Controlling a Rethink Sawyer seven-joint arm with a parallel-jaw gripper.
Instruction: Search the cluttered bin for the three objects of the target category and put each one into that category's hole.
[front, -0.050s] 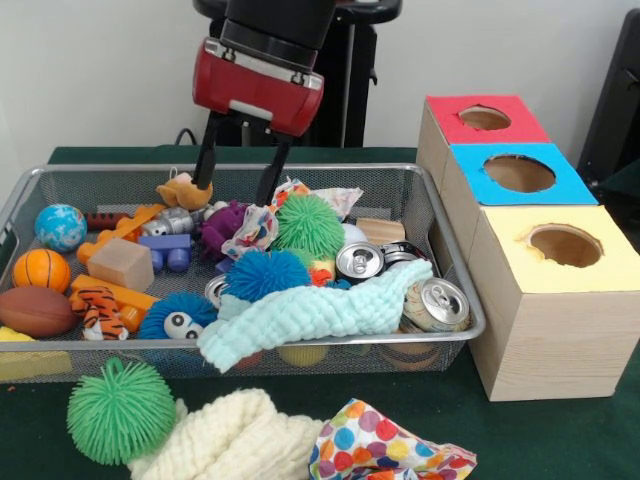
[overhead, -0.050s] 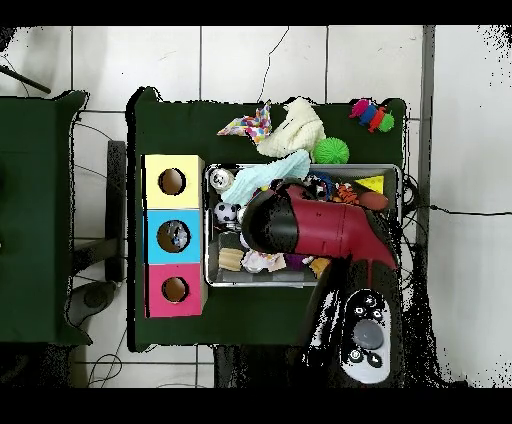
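From overhead, the red arm (overhead, -0.050s: 330, 235) covers most of the wire bin (overhead, -0.050s: 390, 168), so the things under it cannot be told. In the front view, the pale blue cloth (front, -0.050s: 310, 315) draped over the bin's (front, -0.050s: 230, 172) front rim hides parts of the cans (front, -0.050s: 436, 303) behind it. The polka-dot cloth (front, -0.050s: 385, 450) and the cream knit cloth (front, -0.050s: 225, 440) in front of the bin are cut off by the picture's bottom edge.

We see the red arm (overhead, -0.050s: 335, 230) covering most of the mesh bin (overhead, -0.050s: 215, 278) at centre frame (contents largely hidden), with yellow (overhead, -0.050s: 172, 181), blue (overhead, -0.050s: 173, 236) and pink (overhead, -0.050s: 174, 290) boxes stacked at its left.
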